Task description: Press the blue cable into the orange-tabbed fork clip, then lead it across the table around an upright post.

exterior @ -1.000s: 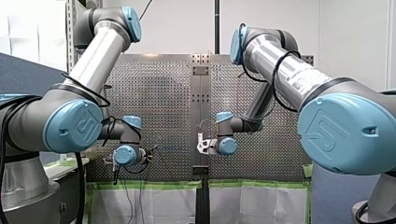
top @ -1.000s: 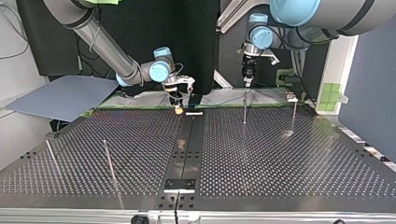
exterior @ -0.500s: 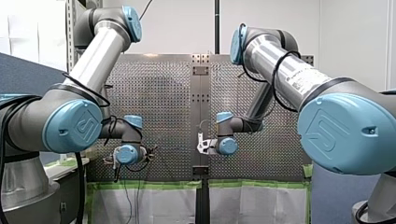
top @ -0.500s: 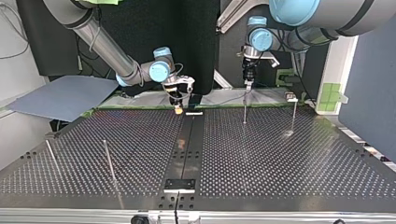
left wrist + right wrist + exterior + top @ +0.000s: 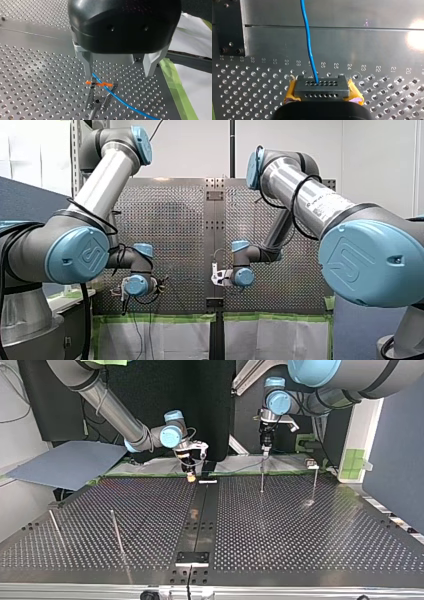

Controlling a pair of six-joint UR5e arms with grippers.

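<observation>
Since a second ago my left gripper [image 5: 265, 450] has dropped a touch toward the top of the post [image 5: 261, 477] below it. My right gripper [image 5: 189, 471] has kept its place at the table's far edge.

Starting at the jaws: in the left wrist view my left gripper [image 5: 118, 75] stands with its metal fingers [image 5: 88, 63] wide apart and nothing clamped between them. Just under them the fork clip [image 5: 100, 96] stands on the perforated table [image 5: 37, 82]. The blue cable [image 5: 120, 98] lies across the clip's mouth, between the two prongs at the orange tabs [image 5: 89, 82]. I cannot tell whether it is fully seated. One end of the cable disappears beside one finger, and the rest runs off over the holes.

My right gripper [image 5: 322, 85] is closed on a dark holed block. The cable comes up out of this block [image 5: 322, 93] between the yellow pads [image 5: 291, 93] and runs straight ahead over the table's bare strip.

In the top view, taken from the table's middle, my right gripper hangs at about twelve o'clock. My left gripper is at one o'clock, over its post. A second post [image 5: 314, 482] stands at two o'clock, and two more posts [image 5: 116, 532] lean at eight and nine o'clock.
</observation>
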